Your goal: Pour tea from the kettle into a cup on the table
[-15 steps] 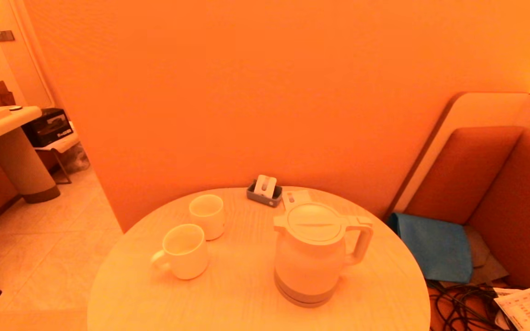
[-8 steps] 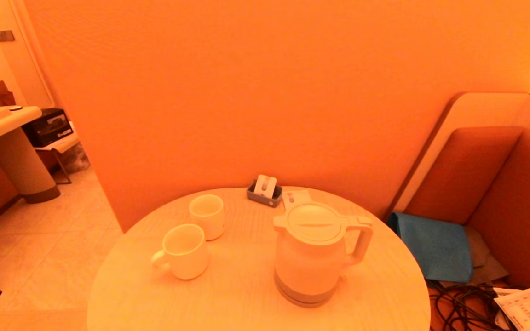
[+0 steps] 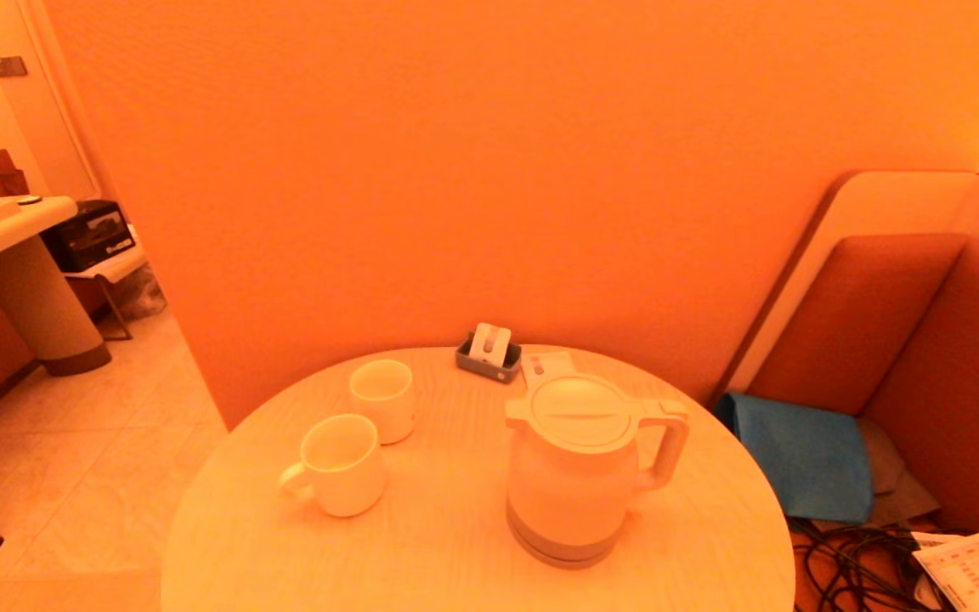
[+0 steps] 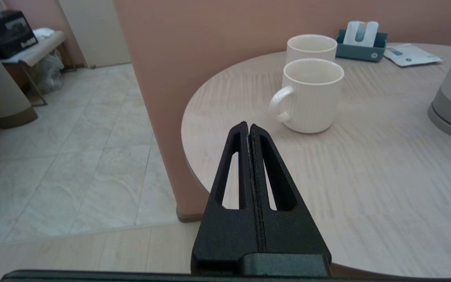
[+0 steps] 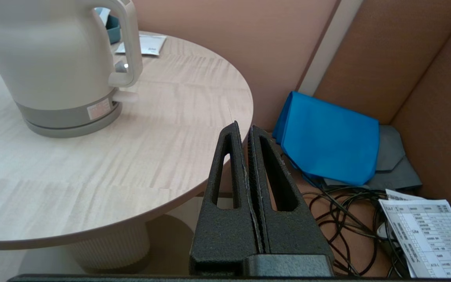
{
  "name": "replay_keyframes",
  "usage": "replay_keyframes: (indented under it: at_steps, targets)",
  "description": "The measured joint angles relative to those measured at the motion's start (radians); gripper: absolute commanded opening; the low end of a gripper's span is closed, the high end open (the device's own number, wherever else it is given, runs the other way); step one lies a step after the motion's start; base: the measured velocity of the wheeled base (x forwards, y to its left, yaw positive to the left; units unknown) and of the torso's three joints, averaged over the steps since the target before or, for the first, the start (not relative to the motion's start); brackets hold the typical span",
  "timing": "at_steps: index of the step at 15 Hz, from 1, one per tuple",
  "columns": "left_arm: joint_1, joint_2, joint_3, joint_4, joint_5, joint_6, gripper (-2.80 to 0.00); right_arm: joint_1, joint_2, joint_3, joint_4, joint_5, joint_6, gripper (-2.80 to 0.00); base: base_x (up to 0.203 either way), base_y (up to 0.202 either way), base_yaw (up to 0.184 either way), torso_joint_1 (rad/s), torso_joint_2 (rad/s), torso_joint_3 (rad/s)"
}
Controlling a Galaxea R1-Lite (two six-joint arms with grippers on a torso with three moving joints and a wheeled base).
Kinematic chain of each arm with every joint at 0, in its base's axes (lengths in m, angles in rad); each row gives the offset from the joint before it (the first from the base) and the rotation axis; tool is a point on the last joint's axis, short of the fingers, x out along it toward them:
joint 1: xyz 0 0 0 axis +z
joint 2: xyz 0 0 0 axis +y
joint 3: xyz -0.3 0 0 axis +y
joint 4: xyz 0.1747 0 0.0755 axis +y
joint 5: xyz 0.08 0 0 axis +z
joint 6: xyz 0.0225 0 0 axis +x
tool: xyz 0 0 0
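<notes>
The white kettle (image 3: 574, 472) stands upright on the right half of the round pale-wood table (image 3: 455, 544), its loop handle pointing right; it also shows in the right wrist view (image 5: 53, 66). The small handleless cup (image 3: 382, 399) stands at the back left, and in the left wrist view the cup (image 4: 311, 45) sits behind the mug. My left gripper (image 4: 248, 126) is shut and empty, held off the table's near left edge. My right gripper (image 5: 244, 127) is shut and empty, off the table's near right edge. Neither arm shows in the head view.
A wider white mug (image 3: 338, 466) with a side handle stands in front of the cup. A grey holder (image 3: 489, 353) and a sachet (image 4: 411, 55) lie at the table's back. A blue bag (image 3: 800, 455), cables (image 5: 347, 219) and a paper sheet (image 5: 425, 235) lie on the bench to the right.
</notes>
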Motion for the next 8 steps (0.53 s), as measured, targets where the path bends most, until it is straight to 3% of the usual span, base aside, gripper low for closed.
replay_keyframes:
  at_steps: [8]
  targets:
    - [0.000,0.000,0.000,-0.001,0.000,0.005,-2.80,0.000,0.000,0.000,0.000,-0.001,0.005,-2.80,0.000,0.000,0.000,0.000,0.00,0.000]
